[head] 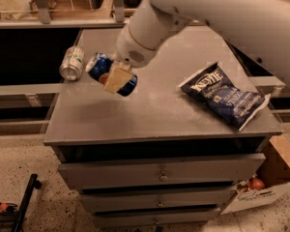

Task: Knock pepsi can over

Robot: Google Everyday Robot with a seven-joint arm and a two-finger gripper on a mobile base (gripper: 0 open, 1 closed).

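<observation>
The pepsi can (98,65) is dark blue with a silver top. It is tipped far over toward the upper left, at the left side of the grey cabinet top (159,124). My gripper (114,76) is closed around it, with one cream finger (117,78) across the front of the can and the other hidden behind. The white arm reaches in from the upper right. The can is held above the surface.
A silver-and-green can (72,63) lies on its side at the left edge, just left of the pepsi can. A dark blue chip bag (224,95) lies at the right. Drawers are below, a cardboard box (275,178) stands at lower right, and shelving is behind.
</observation>
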